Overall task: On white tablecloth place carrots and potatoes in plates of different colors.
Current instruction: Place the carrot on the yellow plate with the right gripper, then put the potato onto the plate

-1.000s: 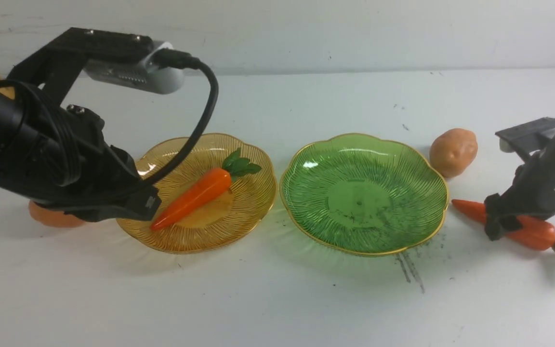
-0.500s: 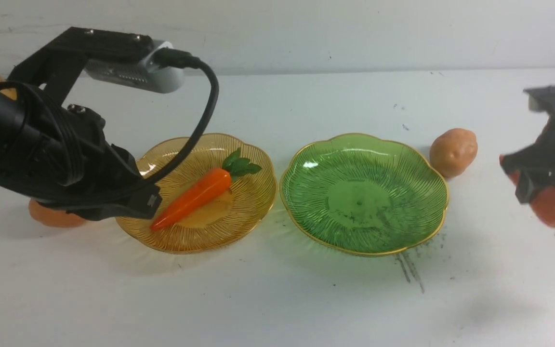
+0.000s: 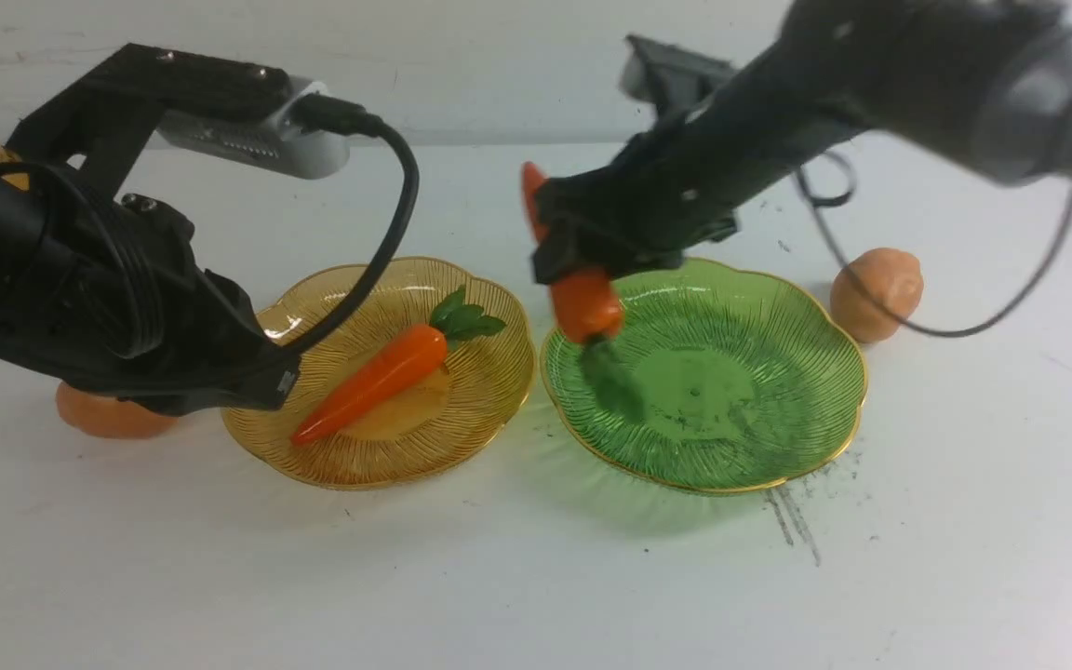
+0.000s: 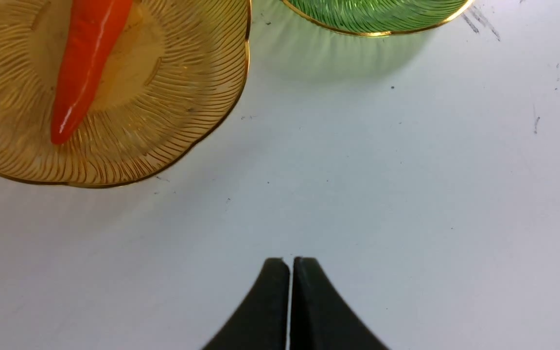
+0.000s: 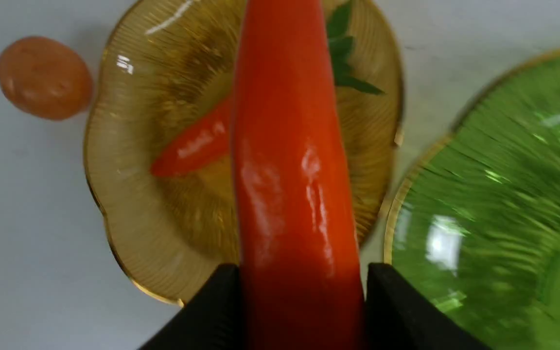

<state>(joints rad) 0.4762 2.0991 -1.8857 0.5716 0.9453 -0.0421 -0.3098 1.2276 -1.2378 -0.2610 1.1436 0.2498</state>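
Orange carrot [image 3: 584,300] in R claw [image 5: 302,274], blurred; L potato [image 3: 108,416] half hidden.

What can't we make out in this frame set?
Front view: left potato mostly hidden behind left arm.
Front view: held carrot, leaves blurred; right wrist view: both its ends run off the frame, base between the fingers of right gripper.
Left wrist view: plated carrot, leaves cut off by the edge; right wrist view: its middle covered by the held carrot.
Front view: right potato blurred, surface detail lost.
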